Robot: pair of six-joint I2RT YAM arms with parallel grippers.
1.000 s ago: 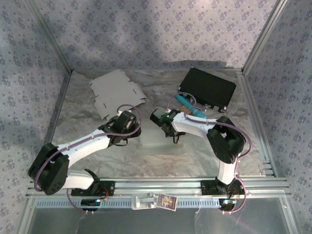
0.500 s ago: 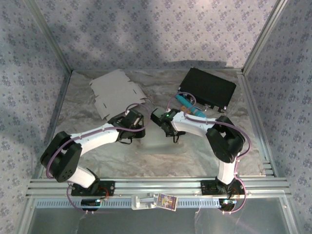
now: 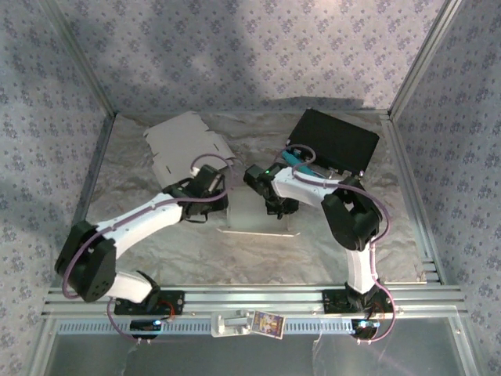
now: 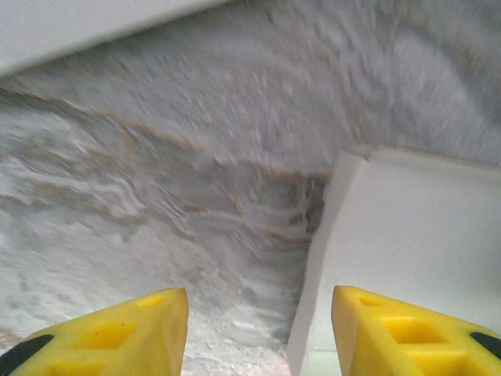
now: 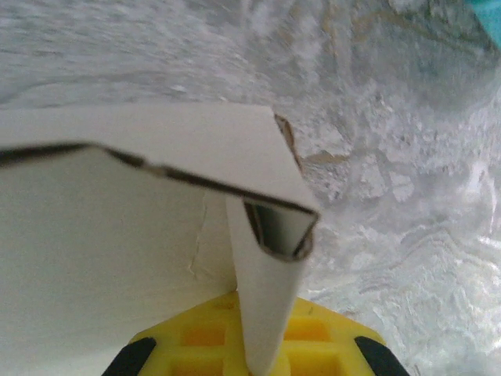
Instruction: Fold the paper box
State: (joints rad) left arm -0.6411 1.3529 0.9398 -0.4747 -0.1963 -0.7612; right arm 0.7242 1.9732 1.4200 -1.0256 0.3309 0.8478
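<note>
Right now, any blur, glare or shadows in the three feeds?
Top external: sharp; soft shadow patches on the back wall, mild sheen on the foil. Left wrist: foil motion-smeared, paper box edge cleaner. Right wrist: foil blurred toward the top, folded box edge fairly sharp.

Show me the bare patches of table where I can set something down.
Free: the foil strip between the paper box and the near rail; the far gap between the flat cardboard sheet and black case. Crowded: the centre, where the left arm and right arm meet at the box.
</note>
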